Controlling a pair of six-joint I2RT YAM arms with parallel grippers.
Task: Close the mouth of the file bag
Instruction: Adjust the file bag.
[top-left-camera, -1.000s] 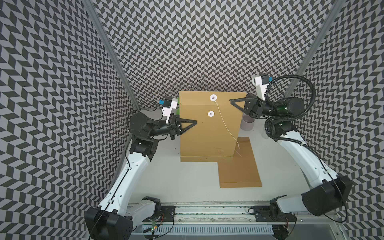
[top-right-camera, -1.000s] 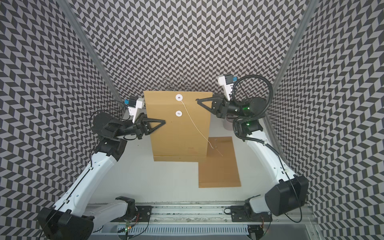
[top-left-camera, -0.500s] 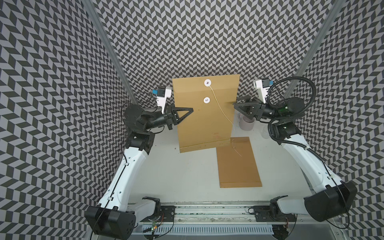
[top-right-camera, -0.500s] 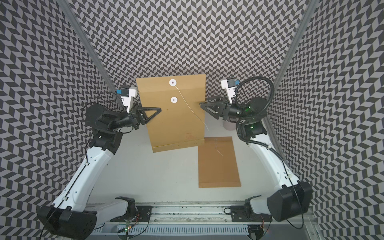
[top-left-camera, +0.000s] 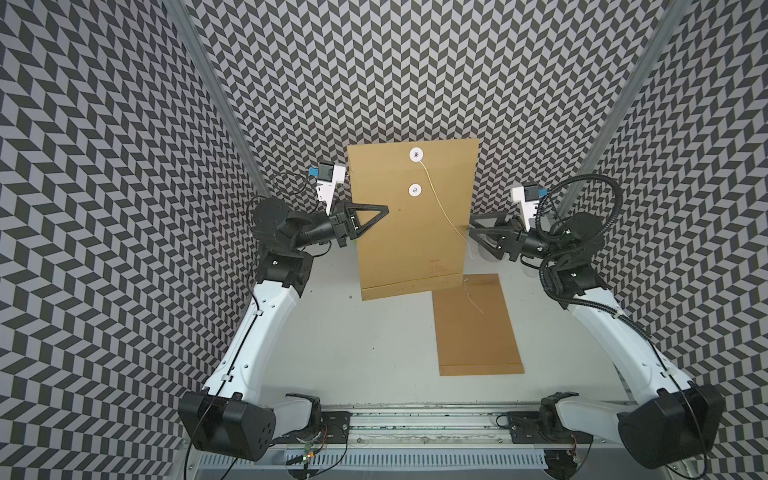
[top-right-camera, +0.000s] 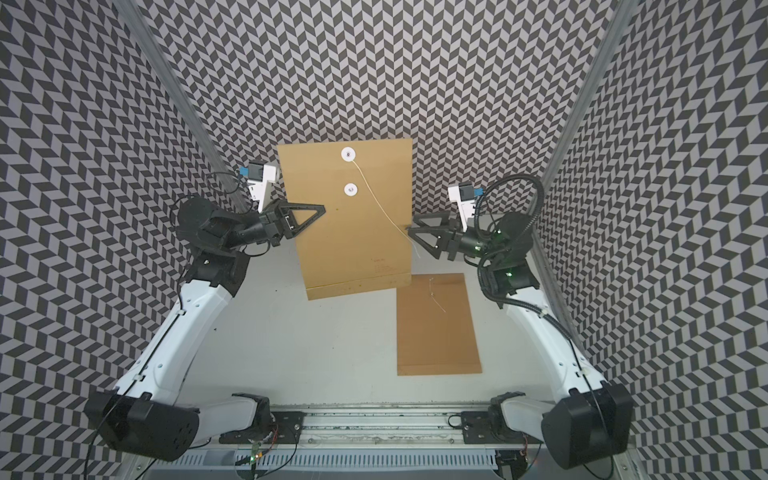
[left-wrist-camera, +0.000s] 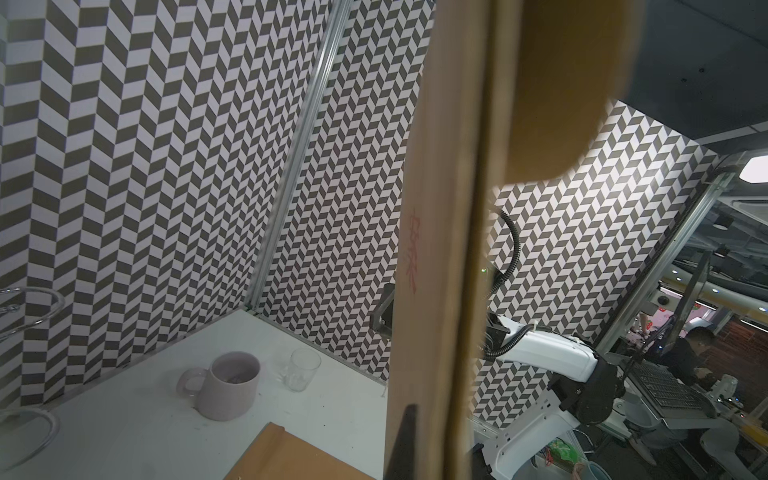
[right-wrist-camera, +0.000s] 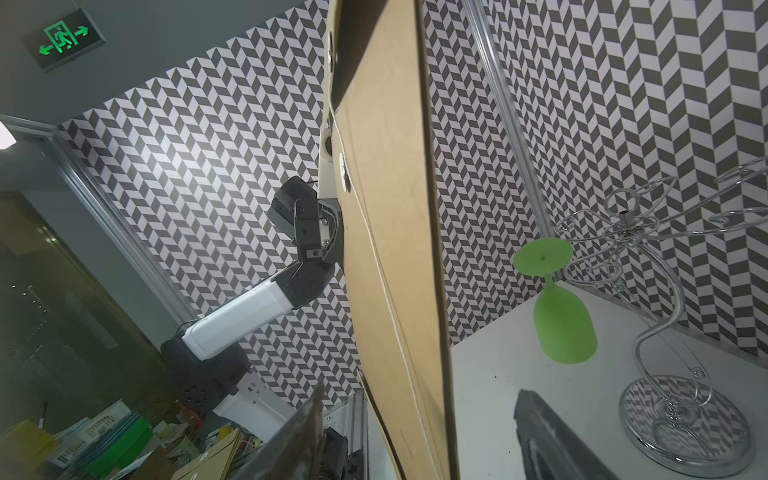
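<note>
Top views first. The file bag (top-left-camera: 409, 241) is off the table (top-left-camera: 365, 345), hanging upright at the far end, 12 o'clock, mouth up and slightly skewed. The left gripper (top-left-camera: 380, 210) is clamped on its 9 o'clock edge and carries it alone. The right gripper (top-left-camera: 473, 225) sits at the 3 o'clock edge, jaws spread, gripping nothing. The string (top-left-camera: 440, 208) runs loose from the upper button (top-left-camera: 416, 155) toward 4 o'clock, passing the lower button (top-left-camera: 415, 190) with no wrap. Its tail dangles off the right edge, so the mouth isn't tied. A second bag (top-left-camera: 476, 328) lies flat at 4 o'clock.

Handling, my read:
- **Bag:** thin kraft, light, stiff enough to hang from one edge, but it'll bow and swing if pushed. An edge pinch is fine.
- **String:** limp and thin, so pinch near the tail.
- **Buttons:** they look like paper discs, so keep tension low or they may tear out.

Left wrist: the bag is edge-on, close to the lens, with one dark finger (left-wrist-camera: 405, 440) against it. Behind it a mug (left-wrist-camera: 230, 386) and a glass (left-wrist-camera: 301, 368) stand on the table, near each other and not touching, by the wall corner.

Right wrist: the bag's edge sits between the spread fingers, touching neither as far as I can tell. The flap (right-wrist-camera: 349, 41) gapes off the body. A green goblet (right-wrist-camera: 563, 328) hangs upside-down from a wire rack (right-wrist-camera: 673, 399). Both are near this arm and are fragile clutter for a wide winding sweep.

Room: the table is white and flat, with chevron walls (top-right-camera: 415, 62) on three sides.
</note>
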